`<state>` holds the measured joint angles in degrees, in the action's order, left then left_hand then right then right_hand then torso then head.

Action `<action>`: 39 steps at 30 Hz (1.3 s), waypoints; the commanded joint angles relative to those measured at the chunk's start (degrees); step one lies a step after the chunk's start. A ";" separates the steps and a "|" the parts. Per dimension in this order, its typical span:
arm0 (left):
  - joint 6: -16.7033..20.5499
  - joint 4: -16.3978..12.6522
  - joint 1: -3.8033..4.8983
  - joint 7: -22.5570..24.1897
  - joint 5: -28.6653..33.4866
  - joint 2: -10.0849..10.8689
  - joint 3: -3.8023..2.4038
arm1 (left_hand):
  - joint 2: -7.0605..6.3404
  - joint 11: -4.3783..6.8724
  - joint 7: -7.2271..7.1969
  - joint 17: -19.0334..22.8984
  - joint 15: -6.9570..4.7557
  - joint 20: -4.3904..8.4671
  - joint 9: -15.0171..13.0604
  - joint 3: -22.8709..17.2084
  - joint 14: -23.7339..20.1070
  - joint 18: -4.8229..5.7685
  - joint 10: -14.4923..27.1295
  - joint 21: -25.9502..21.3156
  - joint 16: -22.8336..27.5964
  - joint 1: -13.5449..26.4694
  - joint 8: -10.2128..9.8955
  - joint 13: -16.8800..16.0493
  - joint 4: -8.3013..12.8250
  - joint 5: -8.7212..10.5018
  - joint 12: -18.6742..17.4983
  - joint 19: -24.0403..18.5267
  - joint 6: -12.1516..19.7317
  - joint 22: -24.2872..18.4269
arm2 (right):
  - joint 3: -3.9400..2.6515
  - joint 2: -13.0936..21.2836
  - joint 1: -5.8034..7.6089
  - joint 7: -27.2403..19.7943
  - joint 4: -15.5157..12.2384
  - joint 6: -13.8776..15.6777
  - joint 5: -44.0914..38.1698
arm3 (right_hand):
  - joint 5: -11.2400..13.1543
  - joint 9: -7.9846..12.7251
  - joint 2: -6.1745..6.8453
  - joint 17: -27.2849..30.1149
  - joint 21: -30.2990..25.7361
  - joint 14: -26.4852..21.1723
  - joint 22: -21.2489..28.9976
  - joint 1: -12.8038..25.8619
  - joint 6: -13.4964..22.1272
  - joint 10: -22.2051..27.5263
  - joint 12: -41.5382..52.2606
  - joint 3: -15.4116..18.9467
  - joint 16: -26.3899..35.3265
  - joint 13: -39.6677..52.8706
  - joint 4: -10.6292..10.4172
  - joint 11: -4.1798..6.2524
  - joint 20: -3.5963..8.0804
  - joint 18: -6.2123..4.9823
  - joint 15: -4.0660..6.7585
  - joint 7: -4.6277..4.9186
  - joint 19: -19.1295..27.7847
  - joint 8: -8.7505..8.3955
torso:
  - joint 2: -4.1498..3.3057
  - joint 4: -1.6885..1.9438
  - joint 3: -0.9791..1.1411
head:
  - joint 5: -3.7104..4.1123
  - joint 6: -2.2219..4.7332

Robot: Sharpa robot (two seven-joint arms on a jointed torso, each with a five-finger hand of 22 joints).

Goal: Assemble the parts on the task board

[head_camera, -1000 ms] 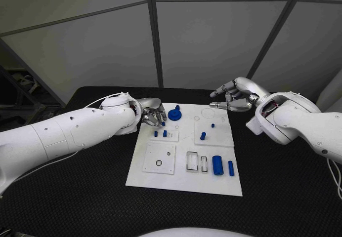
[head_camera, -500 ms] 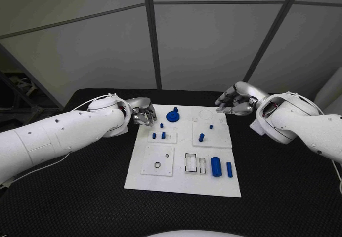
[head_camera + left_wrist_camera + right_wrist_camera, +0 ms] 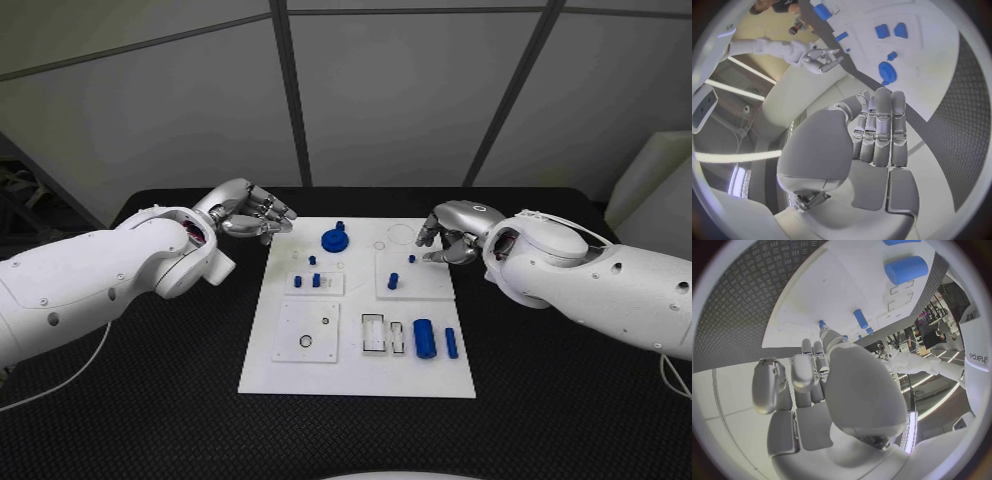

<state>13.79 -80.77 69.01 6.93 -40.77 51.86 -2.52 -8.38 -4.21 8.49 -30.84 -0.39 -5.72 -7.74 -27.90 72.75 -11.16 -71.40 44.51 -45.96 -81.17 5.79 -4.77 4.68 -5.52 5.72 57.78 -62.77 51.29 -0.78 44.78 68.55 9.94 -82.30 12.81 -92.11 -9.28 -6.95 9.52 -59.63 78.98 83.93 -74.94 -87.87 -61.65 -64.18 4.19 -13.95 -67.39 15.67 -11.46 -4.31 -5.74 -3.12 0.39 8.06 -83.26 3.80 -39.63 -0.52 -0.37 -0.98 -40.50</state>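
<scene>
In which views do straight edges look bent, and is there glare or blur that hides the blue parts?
Head view: the task board keeps straight edges, the light is even, and the blue parts are sharp. Left wrist view: fisheye bends the board edge; the left hand is sharp, the round blue part a little soft. Right wrist view: the same bending; the large blue cylinder looks soft and pale near the rim.
</scene>
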 commanded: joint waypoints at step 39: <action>-5.81 -3.96 -0.71 10.93 25.38 1.68 0.00 | 1.58 -0.50 0.33 1.86 0.15 0.04 -0.07 0.90 -0.31 0.67 0.53 -1.46 4.02 -0.18 -1.34 -0.46 1.39 -4.85 0.11 -0.80 -0.34 -0.44 | 0.67 -5.10 -1.13 2.80 2.90 -6.66 -7.06 | 1.81 0.53 -1.52 0.99 4.48 0.81 -8.73 0.71 -2.98 -4.59 -0.56 -11.90 -1.63 -7.50 6.23 0.21 0.28 1.23 0.39 -0.52 -2.74 0.42 | 0.03 -0.09 0.00 | 0.17 -0.69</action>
<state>9.53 -84.63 68.24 18.17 -15.94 53.59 -2.48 -7.29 -4.55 8.70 -29.03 -0.30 -5.75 -7.77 -26.87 72.29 -11.15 -71.07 42.97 -42.16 -81.36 4.70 -5.18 5.70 -10.19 5.72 57.40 -62.97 50.79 -0.29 39.75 67.55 11.76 -79.47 8.50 -97.96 -7.17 -6.49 7.95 -58.73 83.19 83.93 -74.92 -87.57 -64.13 -68.40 3.75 -25.52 -69.11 8.22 -5.27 -3.99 -5.89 -2.57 0.42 7.58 -83.87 4.14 -39.63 -0.60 -0.36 -0.90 -41.13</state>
